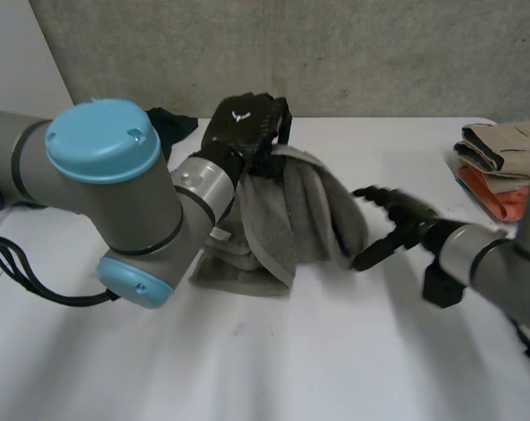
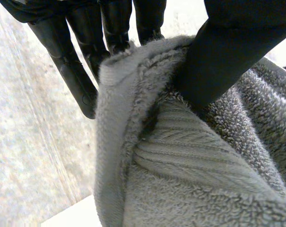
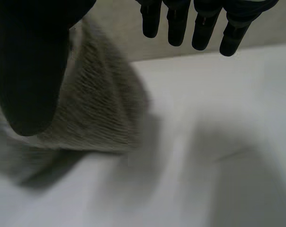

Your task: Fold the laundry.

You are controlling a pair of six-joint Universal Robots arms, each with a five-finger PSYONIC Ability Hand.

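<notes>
Lab: white table [image 1: 247, 368], concrete wall [image 1: 353, 53]

Grey towel [image 1: 293, 219] in left robot hand [image 1: 244, 128]

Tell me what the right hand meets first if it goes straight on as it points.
Most likely the grey towel, which the left hand holds up; the open right hand points at its side, though depth is unclear.

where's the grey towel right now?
Head view, mid-table: the grey towel hangs pinched in the left hand, lower end on the table, with the open right hand at its right side.
</notes>
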